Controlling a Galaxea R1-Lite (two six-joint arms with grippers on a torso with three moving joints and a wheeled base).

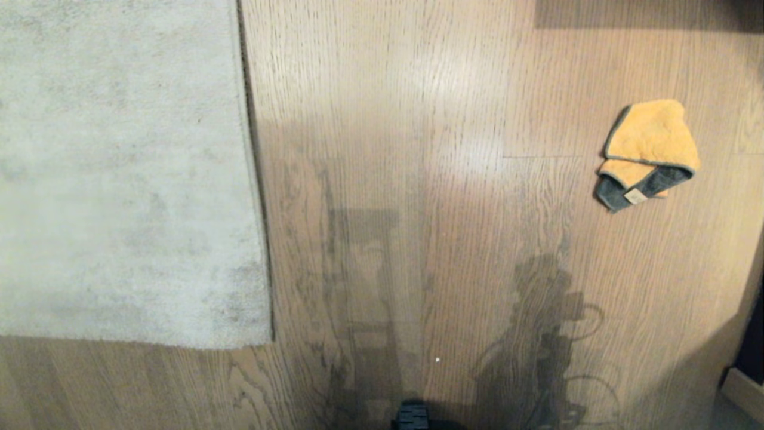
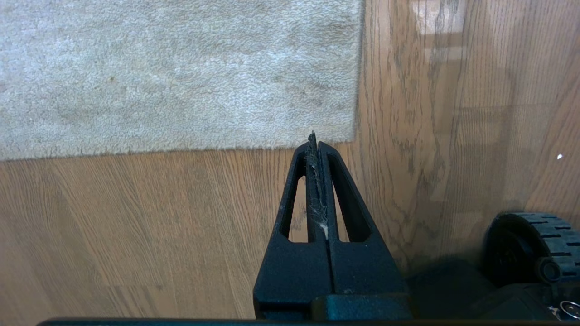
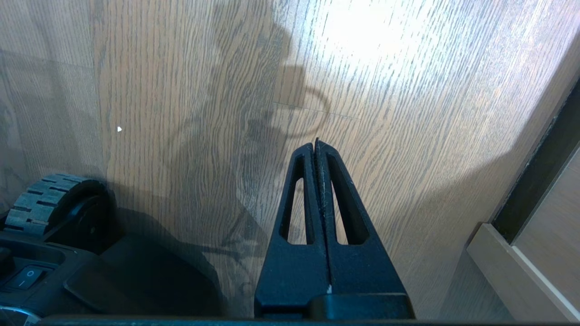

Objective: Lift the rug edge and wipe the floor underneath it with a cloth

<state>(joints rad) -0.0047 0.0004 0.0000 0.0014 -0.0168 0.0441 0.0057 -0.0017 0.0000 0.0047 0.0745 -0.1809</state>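
A pale grey rug [image 1: 119, 179] lies flat at the left of the head view, its rug edge [image 1: 253, 179] straight and its corner [image 1: 265, 340] resting on the brown wood-grain floor [image 1: 418, 179]. The orange-yellow cloth [image 1: 647, 152] with a dark grey rim lies folded on the floor at the far right. Neither arm shows in the head view. My left gripper [image 2: 314, 138] hangs shut and empty above the floor, its tips just short of the rug corner [image 2: 353, 136]. My right gripper [image 3: 316, 144] is shut and empty over bare floor [image 3: 181, 90].
The robot's base wheel [image 2: 539, 244] sits close beside the left gripper, and a wheel [image 3: 50, 203] beside the right one. A pale skirting board [image 3: 512, 267] and dark gap run along the floor's right edge [image 1: 746, 382]. A white speck [image 1: 437, 359] lies on the floor.
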